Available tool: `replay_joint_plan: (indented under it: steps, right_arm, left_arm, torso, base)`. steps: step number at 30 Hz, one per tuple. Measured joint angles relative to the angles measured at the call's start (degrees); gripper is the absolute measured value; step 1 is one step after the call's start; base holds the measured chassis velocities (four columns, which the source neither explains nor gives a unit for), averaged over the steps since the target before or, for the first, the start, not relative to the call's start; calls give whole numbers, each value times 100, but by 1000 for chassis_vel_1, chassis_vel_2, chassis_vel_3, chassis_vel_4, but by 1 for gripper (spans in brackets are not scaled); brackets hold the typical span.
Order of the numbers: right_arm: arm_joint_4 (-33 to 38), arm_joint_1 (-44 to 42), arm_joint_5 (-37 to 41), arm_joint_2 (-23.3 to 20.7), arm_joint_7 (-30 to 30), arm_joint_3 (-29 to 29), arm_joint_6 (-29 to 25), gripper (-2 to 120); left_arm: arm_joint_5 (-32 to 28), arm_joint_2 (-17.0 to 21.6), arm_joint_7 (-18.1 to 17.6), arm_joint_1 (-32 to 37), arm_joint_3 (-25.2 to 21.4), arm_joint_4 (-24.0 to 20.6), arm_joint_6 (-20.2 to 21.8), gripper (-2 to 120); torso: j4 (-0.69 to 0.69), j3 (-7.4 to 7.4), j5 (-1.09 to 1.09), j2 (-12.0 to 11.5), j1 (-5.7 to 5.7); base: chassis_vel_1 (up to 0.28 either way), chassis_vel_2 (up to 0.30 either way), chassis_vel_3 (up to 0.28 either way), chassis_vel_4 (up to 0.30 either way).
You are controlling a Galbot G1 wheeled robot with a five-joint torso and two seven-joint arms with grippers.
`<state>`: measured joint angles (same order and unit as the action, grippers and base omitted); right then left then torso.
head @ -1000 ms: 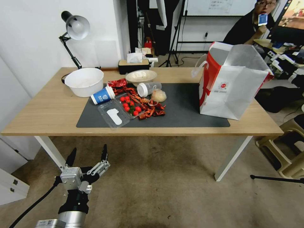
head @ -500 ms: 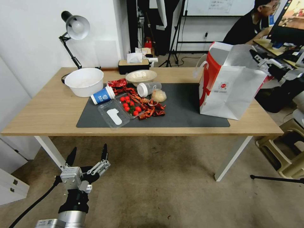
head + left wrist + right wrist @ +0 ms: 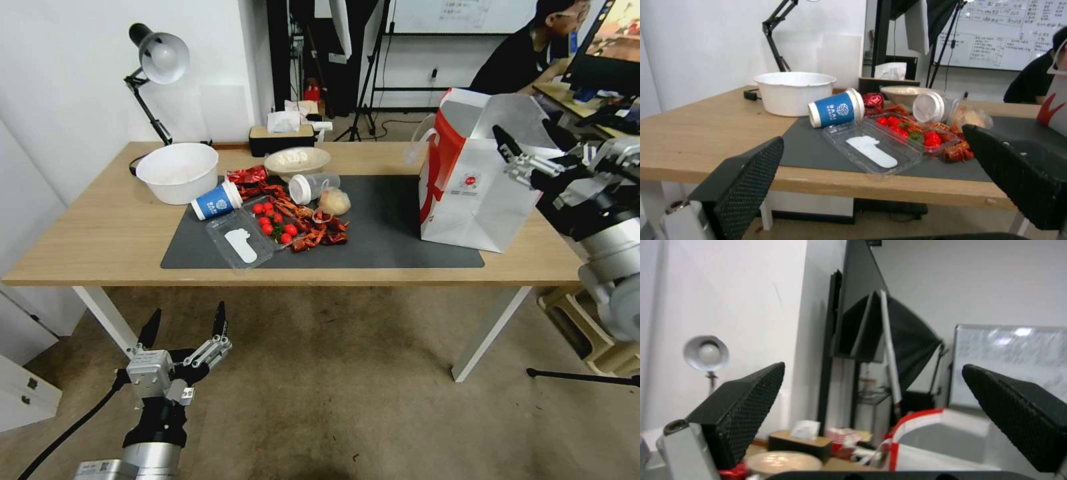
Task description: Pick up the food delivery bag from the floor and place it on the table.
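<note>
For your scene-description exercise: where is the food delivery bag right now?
In the head view the food delivery bag stands upright on the table's right end, half on the dark grey mat, just left of the open right tool.

White bowl [image 3: 177, 171], toppled blue cup [image 3: 217, 200], cherry tomatoes [image 3: 273, 224], desk lamp [image 3: 155, 67], tissue box [image 3: 282, 135].

L gripper [image 3: 185, 319] parked low, jaws apart, pointing fwd. R gripper [image 3: 533, 141] raised at far right, jaws apart, arm bent.
</note>
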<state>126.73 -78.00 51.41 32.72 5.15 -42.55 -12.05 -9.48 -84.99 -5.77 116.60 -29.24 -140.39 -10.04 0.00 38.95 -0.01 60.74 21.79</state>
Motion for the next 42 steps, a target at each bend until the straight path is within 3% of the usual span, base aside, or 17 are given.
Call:
replay_joint_plan:
  steps: [12, 19, 21, 24, 32, 42]
  right_arm:
    - [858, -983, -2040, 768, 761, 12, -331, 100]
    - [1112, -2209, -3415, 1918, 1216, 321, -675, 100]
    - [1126, -2330, -3516, 2057, 1263, 383, -704, 100]
    - [1193, -2679, -3724, 2595, 1360, 712, -736, 100]
    - [1116, -2915, -4119, 3234, 1439, 1362, -774, 100]
    - [843, -2928, -4419, 3591, 1361, 1832, -935, 100]
  left_arm:
    - [26, -23, 0, -36, -5, 13, -6, 100]
    - [82, -30, 65, -68, -8, 24, 24, 100]
    - [96, -33, 71, -71, -8, 24, 31, 100]
    - [139, -50, 83, -91, -5, 24, 78, 100]
    - [140, -25, 76, -148, -19, 42, 86, 100]
    - [138, -4, 103, -215, -21, 103, 90, 100]
  torso:
    - [0, 0, 0, 0, 0]
    - [0, -1, 0, 0, 0]
    - [0, -1, 0, 0, 0]
    - [0, 0, 0, 0, 0]
    - [0, 0, 2, 0, 0]
    - [0, 0, 1, 0, 0]
  base:
    - [0, 0, 0, 0]
    - [0, 0, 0, 0]
    - [0, 0, 0, 0]
    - [0, 0, 0, 0]
    - [0, 0, 0, 0]
    - [0, 0, 0, 0]
